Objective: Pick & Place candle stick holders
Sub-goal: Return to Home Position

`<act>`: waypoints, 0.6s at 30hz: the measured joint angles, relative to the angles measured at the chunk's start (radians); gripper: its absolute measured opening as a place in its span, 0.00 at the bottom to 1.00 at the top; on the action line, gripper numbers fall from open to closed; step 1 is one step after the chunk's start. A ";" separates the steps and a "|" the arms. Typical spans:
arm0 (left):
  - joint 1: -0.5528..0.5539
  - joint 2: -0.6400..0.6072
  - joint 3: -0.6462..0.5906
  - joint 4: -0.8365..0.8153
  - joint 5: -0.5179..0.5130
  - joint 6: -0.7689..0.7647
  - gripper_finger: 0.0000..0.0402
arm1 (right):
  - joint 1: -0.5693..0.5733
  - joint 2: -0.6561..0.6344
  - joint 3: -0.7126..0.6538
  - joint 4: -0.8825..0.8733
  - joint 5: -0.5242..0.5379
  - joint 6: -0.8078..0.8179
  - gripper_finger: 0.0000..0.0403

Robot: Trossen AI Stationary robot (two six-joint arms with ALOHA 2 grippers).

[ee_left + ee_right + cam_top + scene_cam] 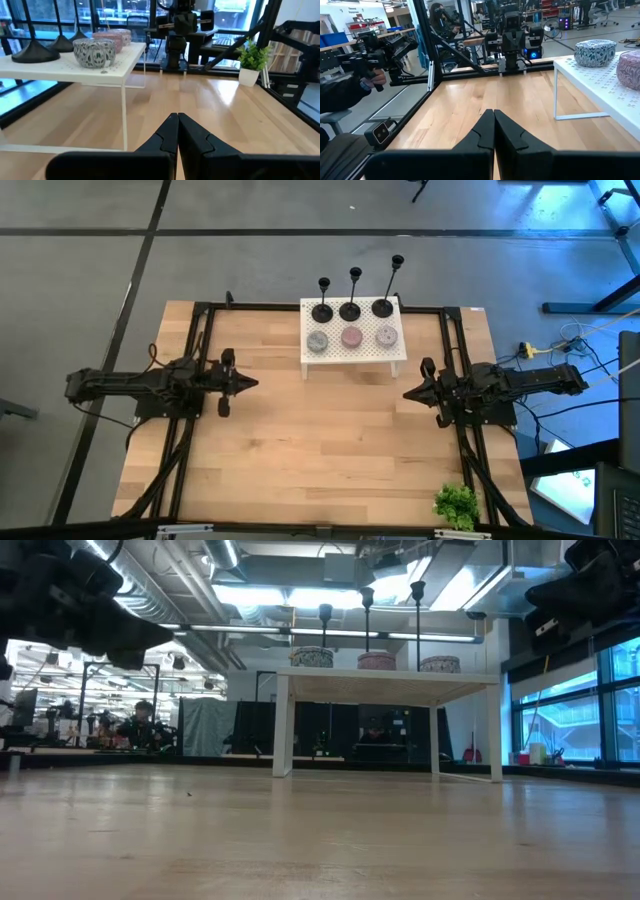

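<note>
Left gripper (250,383) and right gripper (408,393), fingers pressed together on both, sit off the white stand's (352,360) front corners, clear of it, three round candles (351,337) on its front row, three candle stick holders (350,310) upright behind.

You see three black candle stick holders (350,311) on the white perforated stand (355,358); toward its left edge a grey mottled disc (318,341); mid-stand a pink disc (351,337); toward its right edge a pale grey disc (386,336); the tabletop (320,450) is light wood-grain; a green plant (457,505) is at its near right corner.
</note>
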 joint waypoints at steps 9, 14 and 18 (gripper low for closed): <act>0.000 -0.020 0.000 -0.082 -0.046 0.019 0.01 | 0.000 0.000 0.000 0.000 0.000 0.000 0.00; 0.000 -0.018 0.000 -0.095 -0.053 -0.033 0.01 | 0.000 0.000 0.000 0.000 0.000 0.000 0.00; 0.000 -0.018 0.000 -0.098 -0.043 0.001 0.01 | 0.000 0.000 0.000 0.000 0.000 0.000 0.00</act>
